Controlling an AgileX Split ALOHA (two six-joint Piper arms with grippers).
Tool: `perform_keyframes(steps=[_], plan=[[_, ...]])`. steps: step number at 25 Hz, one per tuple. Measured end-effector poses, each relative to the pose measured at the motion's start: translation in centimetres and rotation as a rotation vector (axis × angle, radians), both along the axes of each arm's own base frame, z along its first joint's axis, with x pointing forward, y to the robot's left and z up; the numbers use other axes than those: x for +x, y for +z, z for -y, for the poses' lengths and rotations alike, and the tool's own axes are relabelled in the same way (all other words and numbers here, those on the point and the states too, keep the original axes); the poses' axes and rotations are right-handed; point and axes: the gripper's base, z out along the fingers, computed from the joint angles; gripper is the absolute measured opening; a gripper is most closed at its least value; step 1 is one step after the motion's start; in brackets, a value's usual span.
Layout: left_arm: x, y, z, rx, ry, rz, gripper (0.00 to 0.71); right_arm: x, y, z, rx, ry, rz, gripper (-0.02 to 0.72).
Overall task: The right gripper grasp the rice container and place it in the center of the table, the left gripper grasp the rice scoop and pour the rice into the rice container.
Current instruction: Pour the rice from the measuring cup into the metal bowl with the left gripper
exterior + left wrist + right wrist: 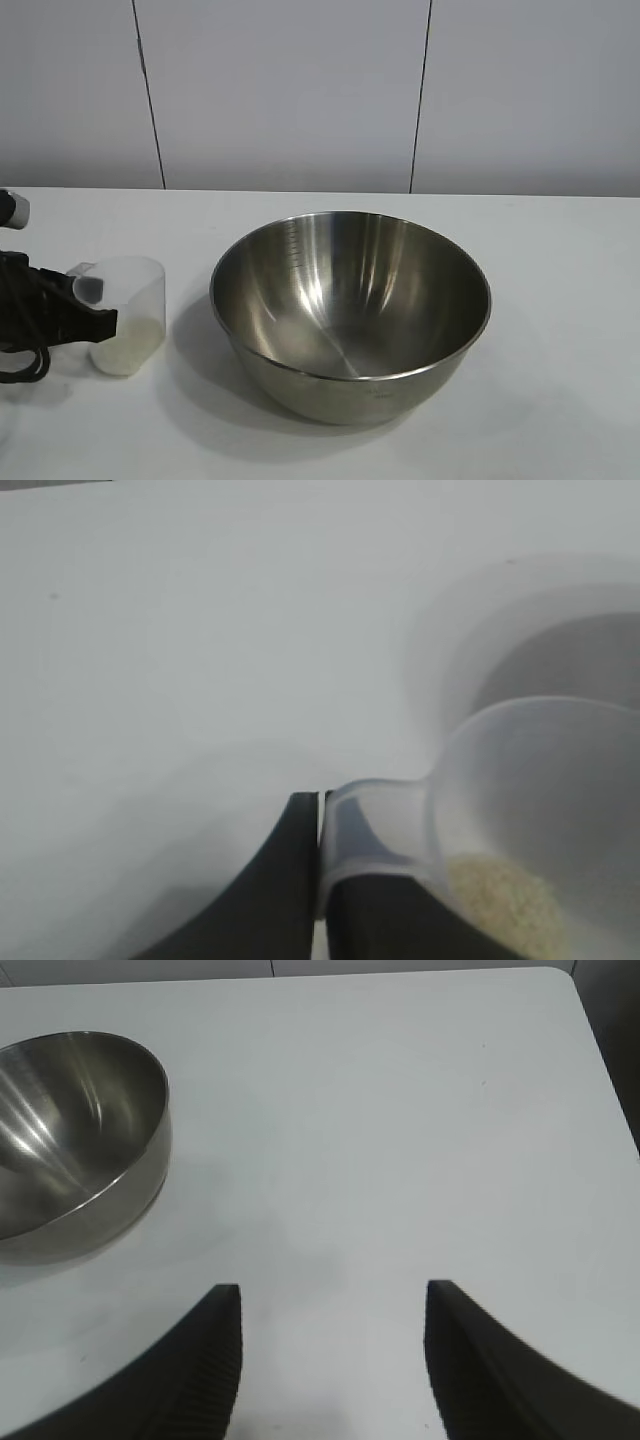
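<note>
The left gripper [320,825] is clamped on the handle of the rice scoop [128,312], just beside the steel rice container [350,315]. The scoop is probably light, thin-walled plastic, so keep it level. The right gripper [333,1305] waits open and empty.

The left gripper [95,305] reaches in from the outer side of the rice scoop [128,312], fingers pinched together on its side handle, while the right gripper [333,1305] hovers well apart from the scoop, its fingers spread with nothing between them.
</note>
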Motion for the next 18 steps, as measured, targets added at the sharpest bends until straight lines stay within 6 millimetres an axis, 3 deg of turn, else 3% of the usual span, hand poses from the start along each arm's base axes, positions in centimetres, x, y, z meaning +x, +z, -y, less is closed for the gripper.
perform_keyframes(steps=[9, 13, 18], plan=[[0.0, 4.6, 0.3, -0.041, -0.038, 0.159, 0.003, 0.0, 0.0, 0.0, 0.0, 0.0, 0.0, 0.38], [-0.1, 7.7, 0.8, -0.06, -0.095, 0.27, 0.003, 0.0, 0.0, 0.0, 0.0, 0.0, 0.0, 0.38], [0.7, 11.3, 2.1, 0.059, -0.236, 0.284, 0.003, 0.0, 0.0, 0.0, 0.0, 0.0, 0.0, 0.38]])
